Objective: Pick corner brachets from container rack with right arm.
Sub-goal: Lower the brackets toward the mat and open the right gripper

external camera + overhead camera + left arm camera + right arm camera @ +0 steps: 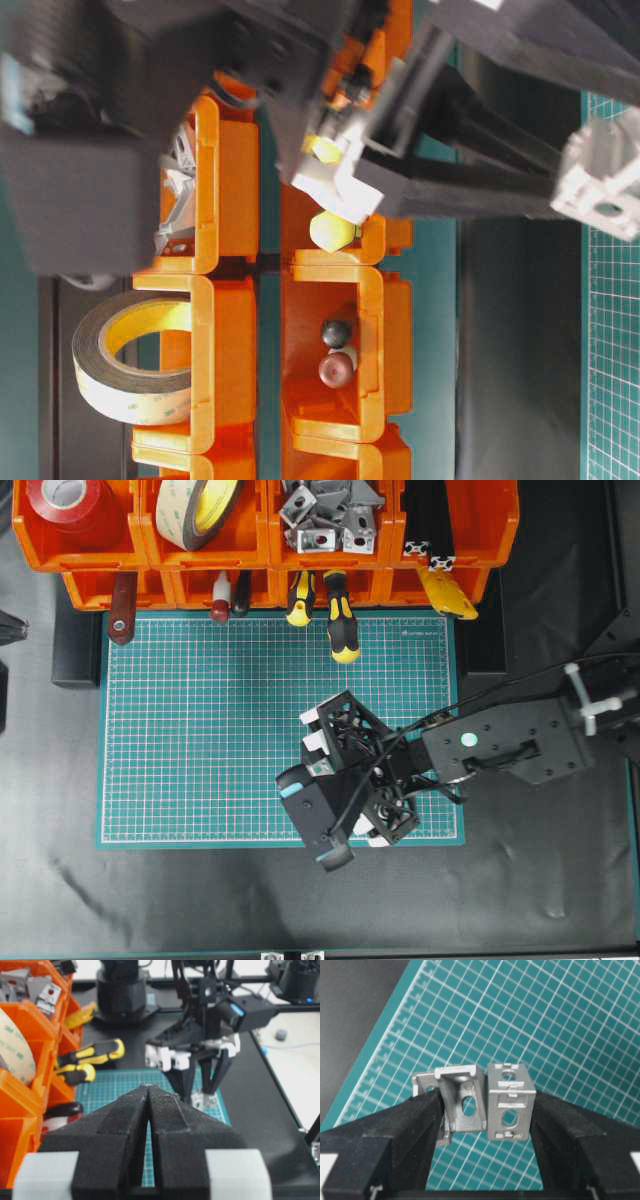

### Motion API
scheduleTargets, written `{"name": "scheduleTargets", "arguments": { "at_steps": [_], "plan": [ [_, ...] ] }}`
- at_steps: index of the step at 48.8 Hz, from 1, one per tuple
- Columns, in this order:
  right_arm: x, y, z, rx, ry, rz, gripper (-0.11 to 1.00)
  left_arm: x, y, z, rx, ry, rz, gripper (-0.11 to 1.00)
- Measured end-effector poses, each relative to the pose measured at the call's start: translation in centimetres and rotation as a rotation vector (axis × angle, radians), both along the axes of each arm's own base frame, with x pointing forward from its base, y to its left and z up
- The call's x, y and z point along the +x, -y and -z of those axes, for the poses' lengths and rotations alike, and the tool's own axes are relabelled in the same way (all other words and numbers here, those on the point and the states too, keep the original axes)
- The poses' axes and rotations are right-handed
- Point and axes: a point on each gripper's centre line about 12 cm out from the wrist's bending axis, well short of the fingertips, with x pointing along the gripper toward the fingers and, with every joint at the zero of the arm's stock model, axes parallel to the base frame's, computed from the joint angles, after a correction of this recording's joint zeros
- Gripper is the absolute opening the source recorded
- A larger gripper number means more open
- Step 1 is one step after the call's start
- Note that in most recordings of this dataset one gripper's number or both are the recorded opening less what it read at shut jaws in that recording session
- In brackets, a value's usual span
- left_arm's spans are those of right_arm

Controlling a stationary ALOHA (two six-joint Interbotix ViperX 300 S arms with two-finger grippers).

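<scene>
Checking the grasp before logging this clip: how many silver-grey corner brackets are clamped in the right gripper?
2, possibly 3. Two silver-grey cast-metal corner brackets sit side by side between the right gripper fingers, above the green cutting mat; an edge behind the left one may be a third.

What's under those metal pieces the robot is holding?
Under the corner brackets, pinched by the right arm's fingers, is the green cutting mat. The mat right beneath them is hidden.

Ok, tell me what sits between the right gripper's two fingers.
Corner brachets, at least two side by side, clamped between the right gripper's fingers above the green mat. The right wrist view shows it.
</scene>
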Motion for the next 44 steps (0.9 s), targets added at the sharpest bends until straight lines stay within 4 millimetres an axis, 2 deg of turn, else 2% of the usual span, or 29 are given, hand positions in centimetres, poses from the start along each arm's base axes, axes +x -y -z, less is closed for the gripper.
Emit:
{"name": "scheduleTargets", "arguments": {
  "at_steps": [9, 28, 34, 36, 44],
  "plan": [
    [0.3, 0.1, 0.8, 0.000, -0.003, 0.001, 0.52, 0.0, 0.0, 0.0, 0.003, 0.000, 0.001, 0.00],
    [0.5, 0.6, 0.8, 0.003, 0.001, 0.017, 0.52, 0.0, 0.0, 0.0, 0.003, -0.001, 0.000, 0.00],
    [0.6, 1.1, 0.8, 0.004, -0.001, 0.032, 0.76, 0.0, 0.0, 0.0, 0.003, 0.000, 0.001, 0.00],
    [0.7, 1.2, 0.8, 0.005, -0.001, 0.036, 0.80, 0.0, 0.0, 0.0, 0.003, 0.000, 0.002, 0.00],
    [0.8, 1.5, 0.8, 0.004, -0.001, 0.041, 0.79, 0.0, 0.0, 0.0, 0.003, 0.000, 0.001, 0.00]
  ]
}}
